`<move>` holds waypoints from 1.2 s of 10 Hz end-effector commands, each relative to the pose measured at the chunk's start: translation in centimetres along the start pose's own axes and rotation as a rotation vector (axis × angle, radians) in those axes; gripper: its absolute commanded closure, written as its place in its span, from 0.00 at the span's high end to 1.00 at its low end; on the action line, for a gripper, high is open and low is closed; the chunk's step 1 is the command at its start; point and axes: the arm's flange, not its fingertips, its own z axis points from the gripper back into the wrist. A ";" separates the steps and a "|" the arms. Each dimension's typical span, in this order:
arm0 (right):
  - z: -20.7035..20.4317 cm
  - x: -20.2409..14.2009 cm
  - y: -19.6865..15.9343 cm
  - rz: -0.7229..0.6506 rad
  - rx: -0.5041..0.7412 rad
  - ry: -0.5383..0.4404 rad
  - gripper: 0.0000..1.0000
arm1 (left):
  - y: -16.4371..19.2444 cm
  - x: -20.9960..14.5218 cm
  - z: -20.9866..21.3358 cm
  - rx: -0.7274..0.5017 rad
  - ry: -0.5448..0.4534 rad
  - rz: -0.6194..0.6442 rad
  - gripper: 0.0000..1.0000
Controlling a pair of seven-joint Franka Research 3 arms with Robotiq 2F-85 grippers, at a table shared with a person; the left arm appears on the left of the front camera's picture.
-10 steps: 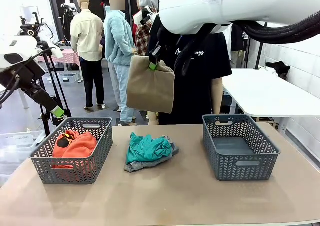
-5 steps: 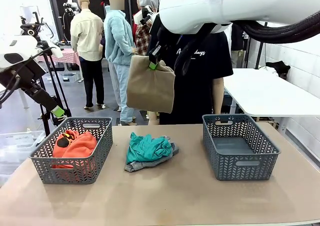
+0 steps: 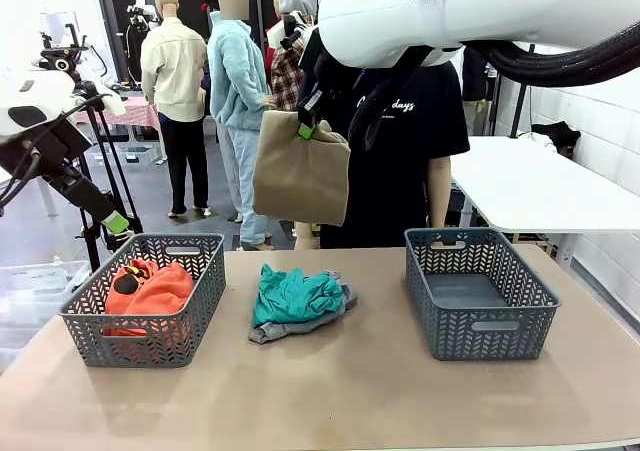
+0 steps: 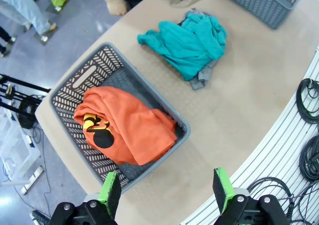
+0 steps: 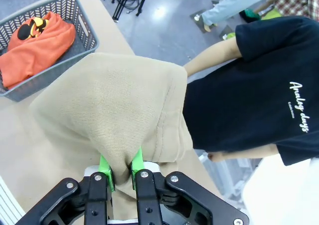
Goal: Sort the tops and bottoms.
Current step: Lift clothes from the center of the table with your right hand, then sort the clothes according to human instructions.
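Right tool point(image 5: 119, 174) clenched on a gathered fold of the tan garment point(image 3: 300, 176), hanging upper centre of frame. Looks soft, light, limp, so pinch bunched cloth, not an edge. Left tool point(image 4: 167, 191) released.

A person in a black printed T-shirt point(image 3: 410, 171) is standing at upper centre, while a white table point(image 3: 530, 186) is sitting empty-topped at middle right.

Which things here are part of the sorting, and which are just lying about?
Job: tan garment, held by right gripper; orange garment in left basket; teal garment, grey garment on table; right basket.
Not the job: person's black T-shirt; white side table.
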 end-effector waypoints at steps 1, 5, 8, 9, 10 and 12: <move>0.2 0.3 -0.1 -0.005 -0.007 -0.002 0.00 | 0.0 -0.1 0.0 -0.008 -0.011 0.011 0.96; 0.2 0.3 -0.1 -0.005 -0.007 -0.002 0.00 | 0.0 -0.1 0.0 -0.008 -0.011 0.011 0.96; 0.2 0.3 -0.1 -0.005 -0.007 -0.002 0.00 | 0.0 -0.1 0.0 -0.008 -0.011 0.011 0.96; 0.2 0.3 -0.1 -0.005 -0.007 -0.002 0.00 | 0.0 -0.1 0.0 -0.008 -0.011 0.011 0.96; 0.2 0.3 -0.1 -0.005 -0.007 -0.002 0.00 | 0.0 -0.1 0.0 -0.008 -0.011 0.011 0.96; 0.2 0.3 -0.1 -0.005 -0.007 -0.002 0.00 | 0.0 -0.1 0.0 -0.008 -0.011 0.011 0.96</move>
